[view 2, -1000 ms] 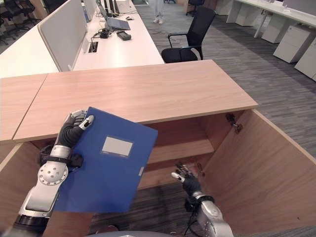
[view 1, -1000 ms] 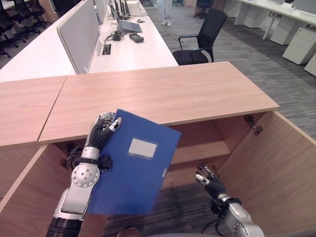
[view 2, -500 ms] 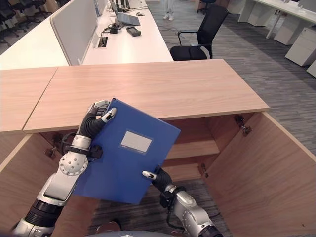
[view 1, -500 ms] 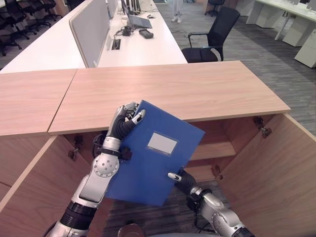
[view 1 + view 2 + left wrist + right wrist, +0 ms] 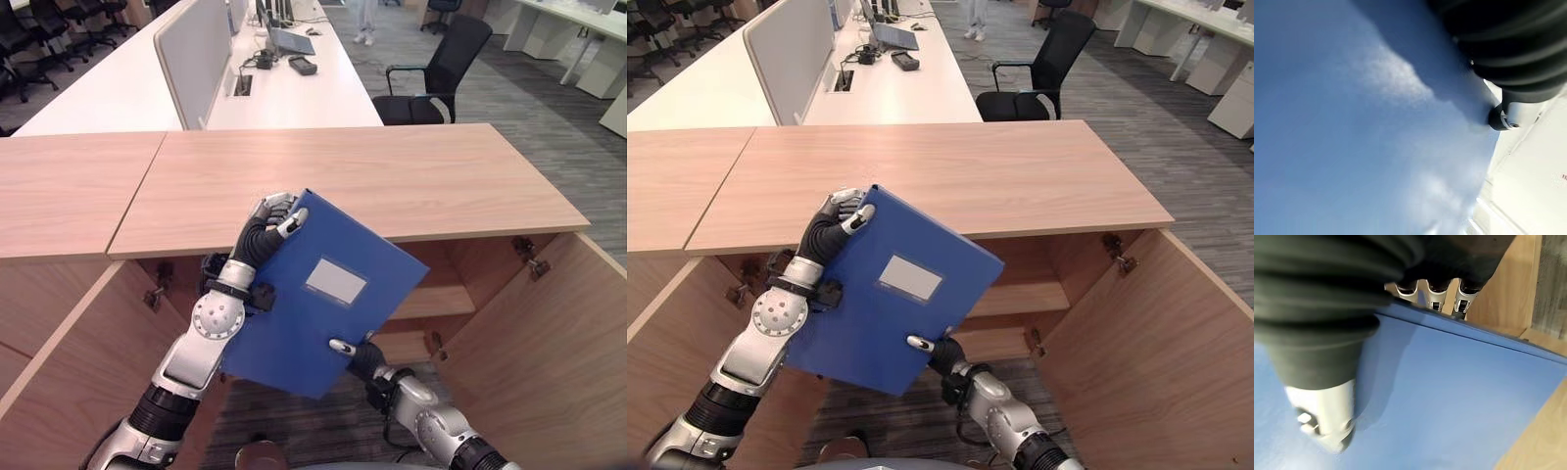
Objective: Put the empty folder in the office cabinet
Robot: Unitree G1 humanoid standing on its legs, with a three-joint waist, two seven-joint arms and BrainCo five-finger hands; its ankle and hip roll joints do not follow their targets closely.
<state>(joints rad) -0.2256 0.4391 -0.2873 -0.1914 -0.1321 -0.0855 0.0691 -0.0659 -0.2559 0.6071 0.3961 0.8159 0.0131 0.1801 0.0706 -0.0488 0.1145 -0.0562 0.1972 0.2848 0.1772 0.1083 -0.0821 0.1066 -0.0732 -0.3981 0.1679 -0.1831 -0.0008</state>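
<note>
While the left hand (image 5: 263,223) is gripping the blue folder (image 5: 318,294) and the right hand is closing on it, the open cabinet (image 5: 509,323) is waiting.

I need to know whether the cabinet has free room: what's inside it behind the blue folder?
Inside the cabinet, a bare wooden shelf shows right of the blue folder. The folder, gripped by left robot hand, covers the rest.
</note>
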